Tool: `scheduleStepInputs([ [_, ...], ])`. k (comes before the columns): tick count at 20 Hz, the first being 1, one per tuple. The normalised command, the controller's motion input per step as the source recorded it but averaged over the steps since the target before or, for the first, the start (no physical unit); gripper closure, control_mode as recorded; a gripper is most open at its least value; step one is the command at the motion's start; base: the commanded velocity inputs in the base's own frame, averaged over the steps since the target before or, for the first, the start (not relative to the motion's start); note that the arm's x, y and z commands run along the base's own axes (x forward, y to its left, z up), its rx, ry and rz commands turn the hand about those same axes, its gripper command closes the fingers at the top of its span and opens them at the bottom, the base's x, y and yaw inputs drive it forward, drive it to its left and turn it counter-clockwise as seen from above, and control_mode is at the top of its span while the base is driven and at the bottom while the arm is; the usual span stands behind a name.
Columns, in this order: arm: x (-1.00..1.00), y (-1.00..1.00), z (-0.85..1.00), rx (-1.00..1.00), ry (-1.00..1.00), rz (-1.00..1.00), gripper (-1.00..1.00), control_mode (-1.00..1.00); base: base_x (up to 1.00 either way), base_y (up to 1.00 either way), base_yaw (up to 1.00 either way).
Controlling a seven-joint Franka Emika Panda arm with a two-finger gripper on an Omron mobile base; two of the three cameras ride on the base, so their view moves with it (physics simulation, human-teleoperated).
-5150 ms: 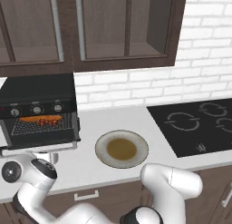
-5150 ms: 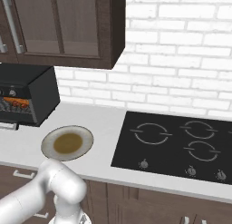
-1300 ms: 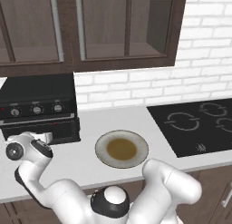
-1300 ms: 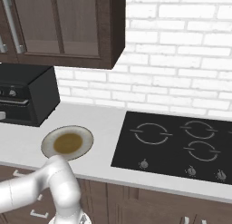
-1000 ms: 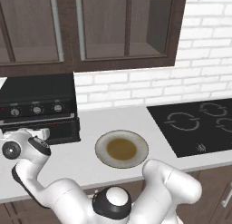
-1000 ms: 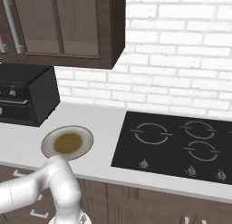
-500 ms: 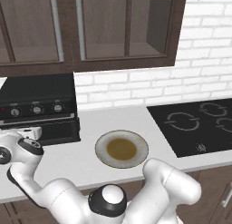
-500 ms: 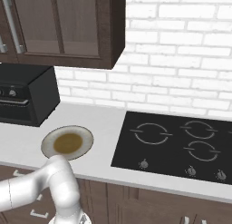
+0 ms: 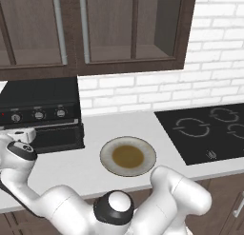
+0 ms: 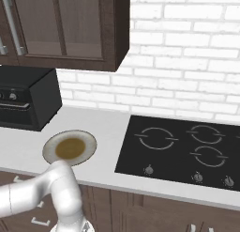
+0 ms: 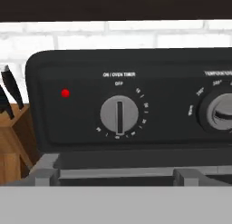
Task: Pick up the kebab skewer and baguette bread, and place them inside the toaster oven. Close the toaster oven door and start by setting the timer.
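The black toaster oven (image 9: pixel 40 93) stands at the counter's left end, also seen in the right base view (image 10: pixel 26 102). The toaster oven door (image 9: pixel 52 138) is up and closed. My gripper (image 9: pixel 22 133) hovers in front of the oven's left side, just below the knob row, open and holding nothing. In the hand view the timer knob (image 11: pixel 118 114) is straight ahead, its pointer upright at OFF, with a red light (image 11: pixel 65 93) to its left and a second knob (image 11: pixel 222 112) at the right edge. The kebab skewer and baguette bread are hidden.
A round plate (image 9: pixel 127 156) with a brown centre lies on the white counter right of the oven. A black stovetop (image 10: pixel 183 151) fills the counter's right side. A wooden knife block (image 11: pixel 11 143) stands left of the oven. Dark cabinets hang overhead.
The oven door, open earlier with food glowing on the rack, is now closed. Over the last second my hand has drifted left and up a little before the knob panel.
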Motion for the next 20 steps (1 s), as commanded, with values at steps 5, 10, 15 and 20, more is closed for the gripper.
scheduleStepInputs([
  [5,0.22,0.0,0.34,0.0,-0.04,0.0,-1.0,-1.0,0.0,0.0,0.0],
  [10,0.29,0.0,0.02,0.0,0.0,0.0,-1.0,-1.0,0.0,0.0,0.0],
  [15,0.19,0.08,0.0,0.0,0.0,0.0,-1.0,-1.0,0.0,0.0,0.0],
  [20,0.11,0.09,0.0,0.0,0.0,0.0,-1.0,-1.0,0.0,0.0,0.0],
])
